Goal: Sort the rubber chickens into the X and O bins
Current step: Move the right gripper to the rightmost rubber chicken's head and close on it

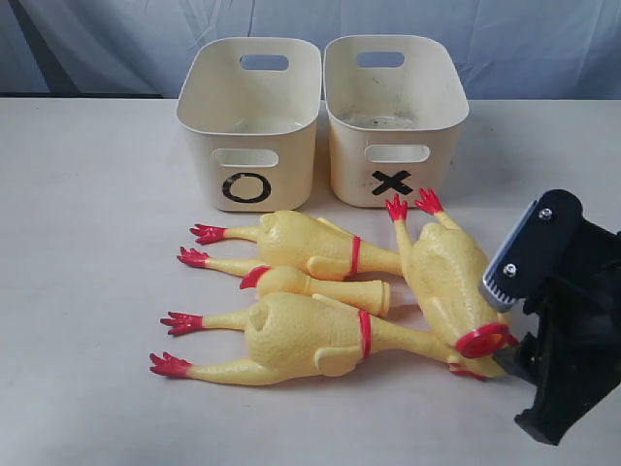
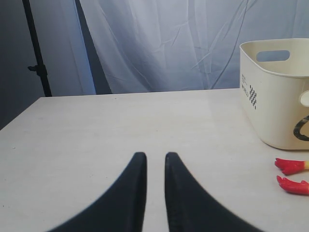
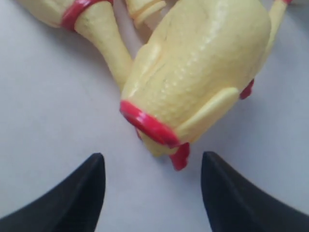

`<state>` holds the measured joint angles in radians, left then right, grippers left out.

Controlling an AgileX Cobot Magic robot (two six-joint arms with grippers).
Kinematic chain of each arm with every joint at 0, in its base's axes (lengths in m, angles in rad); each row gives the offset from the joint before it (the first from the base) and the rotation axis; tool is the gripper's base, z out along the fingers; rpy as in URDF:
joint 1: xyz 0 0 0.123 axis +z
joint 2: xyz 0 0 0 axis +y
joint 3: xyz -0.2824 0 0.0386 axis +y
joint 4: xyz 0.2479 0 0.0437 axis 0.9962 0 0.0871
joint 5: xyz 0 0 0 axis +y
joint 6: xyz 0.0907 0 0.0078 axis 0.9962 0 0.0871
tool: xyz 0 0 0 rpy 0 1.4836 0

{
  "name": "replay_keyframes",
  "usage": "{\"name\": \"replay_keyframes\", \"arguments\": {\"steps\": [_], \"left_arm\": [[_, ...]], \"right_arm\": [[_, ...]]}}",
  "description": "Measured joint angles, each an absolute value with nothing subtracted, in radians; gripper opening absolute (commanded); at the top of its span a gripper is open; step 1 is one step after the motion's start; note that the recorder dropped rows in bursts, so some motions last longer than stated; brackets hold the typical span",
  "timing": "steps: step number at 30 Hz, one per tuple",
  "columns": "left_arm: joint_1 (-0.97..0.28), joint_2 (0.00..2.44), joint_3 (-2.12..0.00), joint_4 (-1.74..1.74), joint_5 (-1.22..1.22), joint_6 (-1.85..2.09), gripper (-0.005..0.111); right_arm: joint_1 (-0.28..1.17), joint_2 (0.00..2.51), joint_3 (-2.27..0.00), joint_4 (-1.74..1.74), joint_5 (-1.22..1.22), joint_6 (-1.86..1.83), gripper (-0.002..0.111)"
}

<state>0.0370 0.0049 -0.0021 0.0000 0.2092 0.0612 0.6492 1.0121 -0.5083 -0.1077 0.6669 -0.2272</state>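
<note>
White table (image 1: 87, 194) is bearing the chicken (image 1: 444, 272) lengthwise, feet toward the X bin (image 1: 349, 175), neck facing the wide-spread right gripper (image 3: 152, 157)

R gripper (image 3: 152, 155) is seen w/ fingers spread wide, nothing held. Large rubber chicken (image 3: 203, 72) is laid on surface (image 3: 43, 96), red neck ring (image 3: 145, 123) toward gripper. 2nd chicken's neck (image 3: 104, 34) is seen touching it.
</note>
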Motion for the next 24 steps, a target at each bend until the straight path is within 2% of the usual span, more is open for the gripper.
{"name": "replay_keyframes", "arguments": {"steps": [11, 20, 24], "left_arm": [[0.037, 0.005, -0.002, 0.000, 0.209, 0.061, 0.014], [0.037, 0.005, -0.002, 0.000, 0.209, 0.061, 0.014], [0.037, 0.005, -0.002, 0.000, 0.209, 0.061, 0.014]], "right_arm": [[0.649, 1.017, -0.508, 0.339, 0.580, 0.169, 0.056], [0.649, 1.017, -0.433, 0.426, 0.524, 0.327, 0.056], [0.649, 1.017, -0.370, 0.472, 0.418, 0.353, 0.056]]}}
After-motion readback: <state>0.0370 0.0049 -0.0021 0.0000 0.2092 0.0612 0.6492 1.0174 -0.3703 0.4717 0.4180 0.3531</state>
